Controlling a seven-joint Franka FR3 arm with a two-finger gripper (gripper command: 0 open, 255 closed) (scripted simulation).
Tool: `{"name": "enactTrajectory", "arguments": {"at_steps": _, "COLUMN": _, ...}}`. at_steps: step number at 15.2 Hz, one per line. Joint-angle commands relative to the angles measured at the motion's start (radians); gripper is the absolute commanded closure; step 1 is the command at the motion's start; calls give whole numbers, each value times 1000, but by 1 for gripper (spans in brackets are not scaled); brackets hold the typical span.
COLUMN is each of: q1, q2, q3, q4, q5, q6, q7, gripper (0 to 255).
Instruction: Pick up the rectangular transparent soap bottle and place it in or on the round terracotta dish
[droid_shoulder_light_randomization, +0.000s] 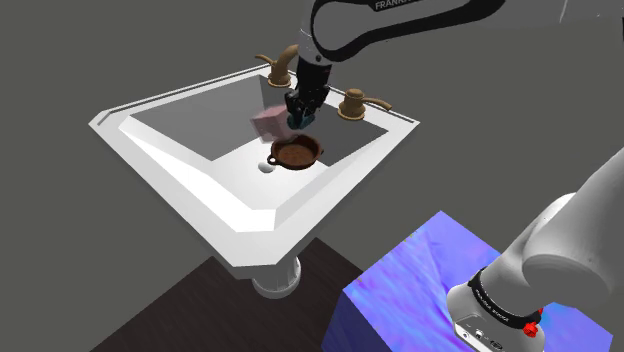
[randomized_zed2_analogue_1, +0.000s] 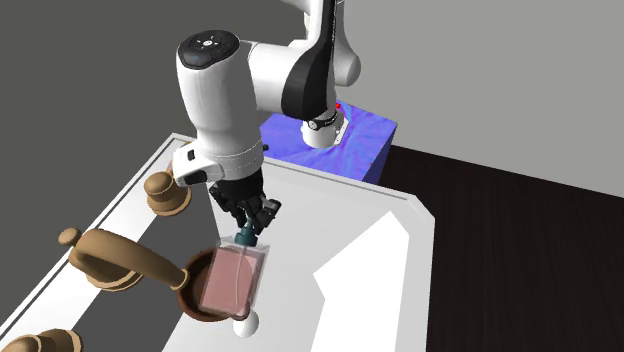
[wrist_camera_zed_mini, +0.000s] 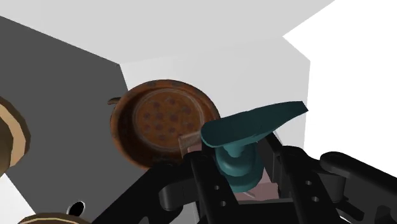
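Observation:
A rectangular see-through soap bottle (randomized_zed2_analogue_1: 233, 280) with a pinkish body and a teal pump (wrist_camera_zed_mini: 251, 127) hangs tilted in the air. My gripper (randomized_zed2_analogue_1: 248, 232) is shut on its neck just under the pump. Directly beneath it, the round brown terracotta dish (droid_shoulder_light_randomization: 296, 153) rests on the floor of the white sink (droid_shoulder_light_randomization: 150, 150), beside the drain hole (droid_shoulder_light_randomization: 267, 166). In the wrist view the dish (wrist_camera_zed_mini: 162, 121) lies just beyond the pump, its inside dotted with small spots. Seen from the shoulder, the bottle (droid_shoulder_light_randomization: 268, 122) sits slightly above the dish, with the gripper (droid_shoulder_light_randomization: 298, 114) on its pump end.
A bronze faucet (droid_shoulder_light_randomization: 280, 66) and a matching handle (droid_shoulder_light_randomization: 355, 104) stand on the sink's back rim, close to the gripper. In the second exterior view the faucet (randomized_zed2_analogue_1: 120, 262) and a handle (randomized_zed2_analogue_1: 167, 192) stand to the left of the dish. The blue stand (randomized_zed2_analogue_1: 330, 140) sits behind the sink.

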Motion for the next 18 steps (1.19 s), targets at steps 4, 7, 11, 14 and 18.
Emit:
{"name": "enactTrajectory", "arguments": {"at_steps": 4, "q1": -52, "q2": 64, "q3": -50, "q4": 98, "q5": 4, "q6": -38, "q7": -106, "gripper": 255}}
{"name": "enactTrajectory", "arguments": {"at_steps": 7, "q1": -79, "q2": 109, "q3": -72, "q4": 154, "q5": 6, "q6": -52, "q7": -155, "gripper": 255}}
{"name": "enactTrajectory", "arguments": {"at_steps": 11, "q1": -78, "q2": 118, "q3": -72, "q4": 112, "q5": 6, "q6": 0, "q7": -157, "gripper": 255}}
{"name": "enactTrajectory", "arguments": {"at_steps": 14, "q1": -78, "q2": 127, "q3": -72, "q4": 83, "q5": 5, "q6": 38, "q7": -157, "gripper": 255}}
{"name": "enactTrajectory", "arguments": {"at_steps": 18, "q1": -77, "q2": 142, "q3": -72, "q4": 47, "q5": 3, "q6": 88, "q7": -158, "gripper": 255}}
